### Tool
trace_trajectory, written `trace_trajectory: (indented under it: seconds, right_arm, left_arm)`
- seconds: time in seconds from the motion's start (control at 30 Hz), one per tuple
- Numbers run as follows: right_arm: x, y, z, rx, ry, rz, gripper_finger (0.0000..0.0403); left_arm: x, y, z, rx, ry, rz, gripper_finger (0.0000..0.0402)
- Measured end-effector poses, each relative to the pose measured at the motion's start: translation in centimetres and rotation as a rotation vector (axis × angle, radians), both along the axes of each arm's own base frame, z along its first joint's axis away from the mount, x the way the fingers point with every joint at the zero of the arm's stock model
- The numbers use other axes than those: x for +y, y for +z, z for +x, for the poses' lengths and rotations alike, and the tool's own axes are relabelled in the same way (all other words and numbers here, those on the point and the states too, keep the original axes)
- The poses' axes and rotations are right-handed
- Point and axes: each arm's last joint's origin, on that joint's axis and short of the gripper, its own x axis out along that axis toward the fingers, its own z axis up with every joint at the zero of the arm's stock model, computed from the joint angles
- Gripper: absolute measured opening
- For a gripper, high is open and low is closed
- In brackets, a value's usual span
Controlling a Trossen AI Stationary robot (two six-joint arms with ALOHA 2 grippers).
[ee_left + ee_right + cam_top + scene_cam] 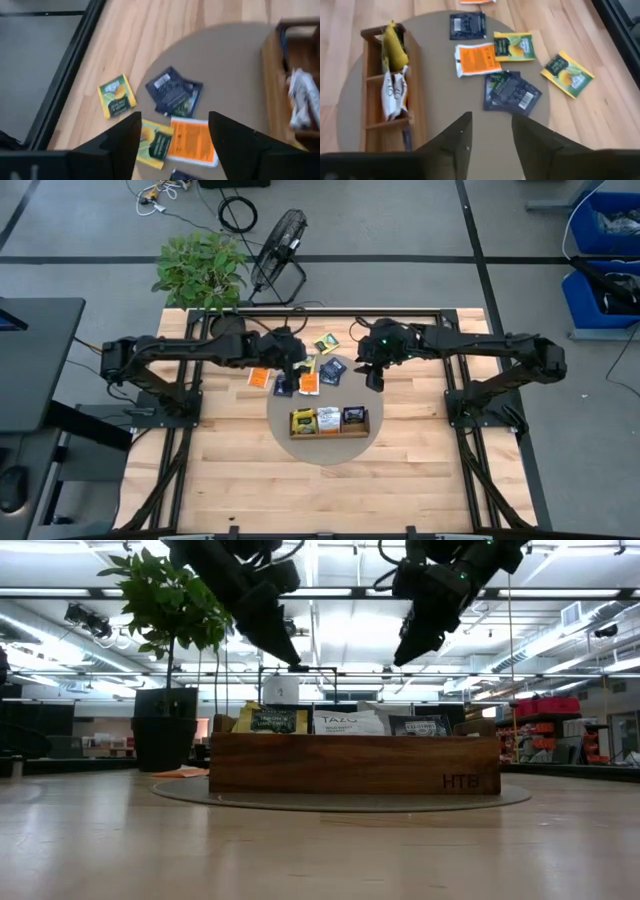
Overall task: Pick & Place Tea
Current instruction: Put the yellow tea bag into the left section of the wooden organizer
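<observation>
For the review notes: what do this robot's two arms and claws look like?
Both arms are dark, almost black, jointed links mounted on black frames at the table's sides, with dark cables looping near the wrists. The right arm shows a small green light near its wrist. The left claw and right claw each have two broad, flat, matte dark fingers, without visible markings.

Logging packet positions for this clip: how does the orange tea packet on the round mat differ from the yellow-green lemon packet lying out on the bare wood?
The orange packet is orange with a white edge; the lemon packet is yellow with a green panel. The orange packet lies wholly on the grey mat, the lemon packet on bare wood beside it. The orange packet sits next to other packets; the lemon packet lies alone. Both lie flat, outside the tray, with no pincer on them.
</observation>
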Motion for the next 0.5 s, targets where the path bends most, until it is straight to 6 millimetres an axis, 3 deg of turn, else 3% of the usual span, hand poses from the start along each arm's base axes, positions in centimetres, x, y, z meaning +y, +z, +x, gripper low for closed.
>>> trace_trajectory:
  seconds: [0.13,0.27,0.5]
  right_arm:
    - [1.0,0.3,0.6,-0.045,0.041,-0.011,0.0169]
    - [1.9,0.5,0.9,-0.069,0.074,-0.017,0.0177]
    - [2.9,0.5,1.1,-0.077,0.1,-0.006,0.0177]
  left_arm:
    - [0.8,-1.6,0.4,0.05,-0.076,-0.056,0.0253]
    - [2.0,-3.1,1.0,0.092,-0.118,-0.071,0.0241]
    - [5.5,-4.7,1.4,0.129,-0.157,-0.125,0.0227]
